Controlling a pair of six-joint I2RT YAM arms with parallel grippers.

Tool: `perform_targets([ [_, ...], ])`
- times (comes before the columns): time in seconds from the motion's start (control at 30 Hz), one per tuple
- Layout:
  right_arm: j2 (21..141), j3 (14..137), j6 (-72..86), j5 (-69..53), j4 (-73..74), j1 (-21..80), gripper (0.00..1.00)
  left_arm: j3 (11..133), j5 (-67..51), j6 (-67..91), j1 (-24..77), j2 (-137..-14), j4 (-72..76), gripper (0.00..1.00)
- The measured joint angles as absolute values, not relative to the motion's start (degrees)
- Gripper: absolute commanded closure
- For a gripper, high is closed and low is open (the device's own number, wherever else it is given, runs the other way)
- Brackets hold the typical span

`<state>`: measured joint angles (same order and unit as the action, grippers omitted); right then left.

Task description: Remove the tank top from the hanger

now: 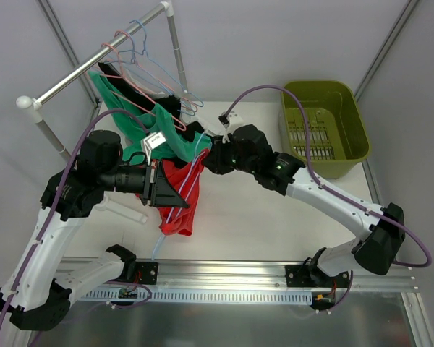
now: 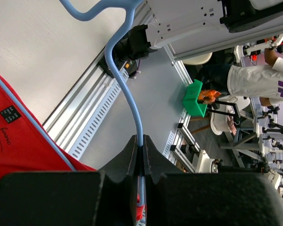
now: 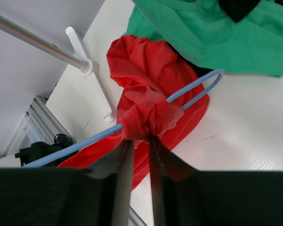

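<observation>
The red tank top (image 1: 179,210) hangs bunched on a light blue hanger (image 1: 196,168) held low over the table. My left gripper (image 1: 178,196) is shut on the hanger's wire just below its hook (image 2: 120,75); red cloth (image 2: 19,141) shows beside it in the left wrist view. My right gripper (image 1: 205,153) comes from the right. In the right wrist view, the gripper (image 3: 140,140) pinches a knot of the tank top's fabric (image 3: 148,117) wrapped around the hanger's bar (image 3: 70,147). The hanger's rounded end (image 3: 212,77) sticks out beyond the knot.
A green garment (image 1: 141,119) and a black one (image 1: 170,105) drape behind the tank top under a metal rack (image 1: 94,61) with spare pink and blue hangers (image 1: 141,61). The rack's white foot (image 3: 85,61) stands at the left. A green basket (image 1: 351,108) sits at the back right.
</observation>
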<state>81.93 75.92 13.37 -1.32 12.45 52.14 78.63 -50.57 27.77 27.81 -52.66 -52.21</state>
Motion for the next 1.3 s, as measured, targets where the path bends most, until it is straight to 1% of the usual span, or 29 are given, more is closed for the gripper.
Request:
perform_targets([
  [0.03, 81.91, 75.68, 13.30, -1.32, 11.88, 51.99, 1.00, 78.63, -50.39, 27.90, 27.81, -52.73, -52.07, 1.00],
  [0.23, 81.49, 73.36, 13.76, 0.54, 10.90, 50.89, 1.00, 79.75, -49.65, 29.04, 27.81, -53.36, -51.48, 1.00],
  [0.47, 77.38, 70.96, 13.91, 5.02, 11.35, 47.53, 1.00, 80.01, -49.36, 29.41, 27.81, -53.80, -51.20, 1.00],
  [0.7, 76.53, 72.88, 13.43, 6.94, 14.68, 41.30, 1.00, 81.12, -54.92, 29.65, 28.84, -56.12, -51.03, 1.00],
  [0.8, 77.62, 74.96, 13.06, 6.83, 15.90, 38.59, 1.00, 86.24, -56.53, 29.69, 31.27, -58.89, -50.76, 1.00],
  [0.9, 77.28, 75.26, 12.75, 6.85, 17.17, 37.23, 1.00, 92.82, -56.51, 29.67, 31.59, -61.14, -50.39, 1.00],
  [1.0, 74.37, 75.07, 12.32, 7.11, 19.79, 37.10, 1.00, 101.75, -54.52, 29.50, 31.83, -64.25, -50.02, 1.00],
  [1.13, 64.34, 74.98, 10.98, 8.58, 25.17, 36.42, 0.99, 116.07, -48.23, 28.27, 34.06, -70.57, -49.43, 1.00],
  [1.2, 59.27, 77.34, 9.63, 9.96, 29.15, 35.46, 1.00, 123.46, -43.70, 25.96, 36.53, -74.61, -48.25, 1.00],
  [1.3, 54.17, 82.46, 7.68, 11.33, 32.82, 34.59, 1.00, 128.92, -35.09, 20.82, 41.15, -78.98, -45.50, 1.00],
])
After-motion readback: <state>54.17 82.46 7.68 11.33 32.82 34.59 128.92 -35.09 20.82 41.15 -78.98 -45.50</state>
